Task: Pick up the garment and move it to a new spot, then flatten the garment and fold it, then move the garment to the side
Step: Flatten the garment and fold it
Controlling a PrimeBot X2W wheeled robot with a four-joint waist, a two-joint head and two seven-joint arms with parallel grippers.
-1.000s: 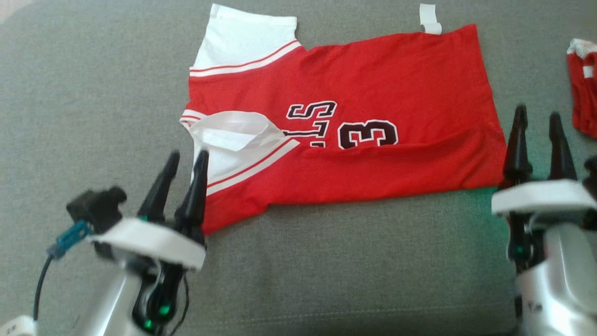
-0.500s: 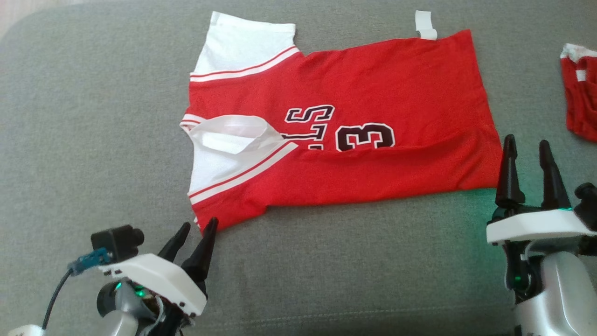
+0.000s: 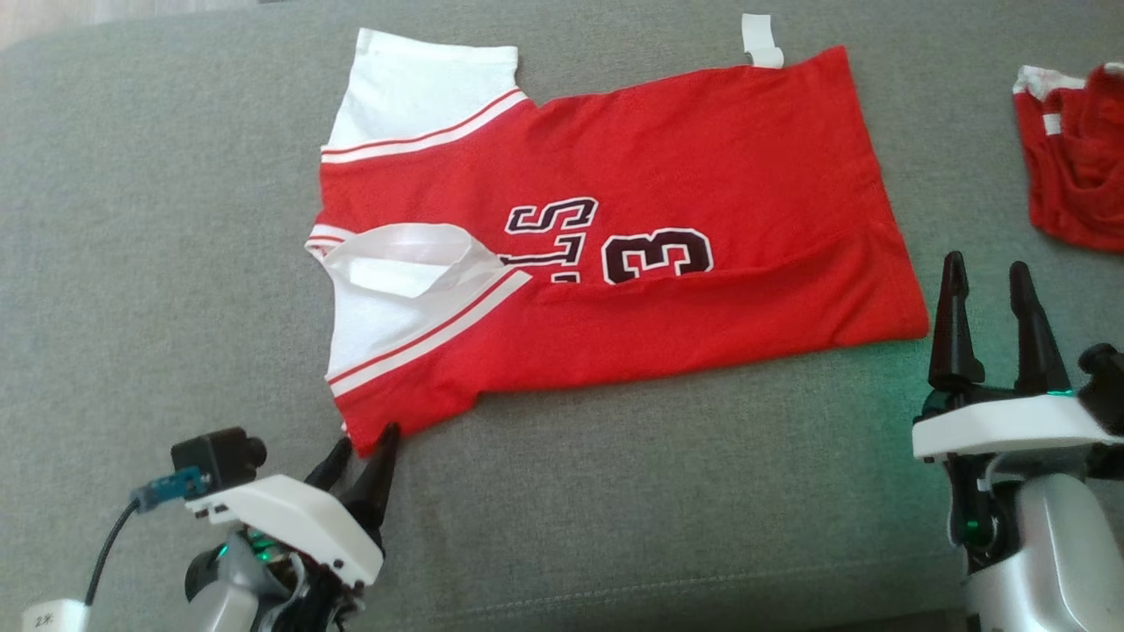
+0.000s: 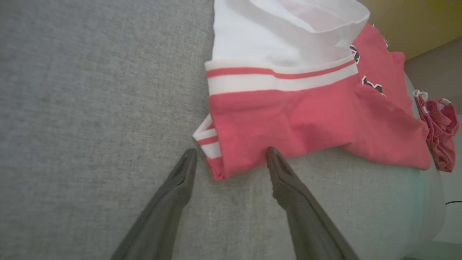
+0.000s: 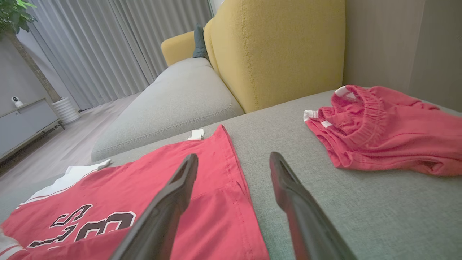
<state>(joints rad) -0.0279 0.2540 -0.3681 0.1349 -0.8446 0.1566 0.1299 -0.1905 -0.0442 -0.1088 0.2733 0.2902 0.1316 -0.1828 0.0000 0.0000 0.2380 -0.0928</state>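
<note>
seat: grey couch (image 5: 173, 104) | back: yellow backrest (image 5: 278, 47) | window: grey curtains (image 5: 90, 47) | floor: pale wood floor (image 5: 47, 155)

Head view: high above the grey sofa seat (image 3: 615, 527), facing steeply down on the whole jersey (image 3: 702, 158). Left wrist view: low, close, along the left tool (image 4: 230, 151) at the jersey's sleeve corner. Right wrist view: low, across the hem towards a yellow backrest (image 5: 278, 54). All three share jersey and shorts (image 3: 1076, 184).

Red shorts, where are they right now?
In the head view the red shorts lie crumpled at the upper right on the grey cushion, apart from the jersey and beyond the right gripper.
</note>
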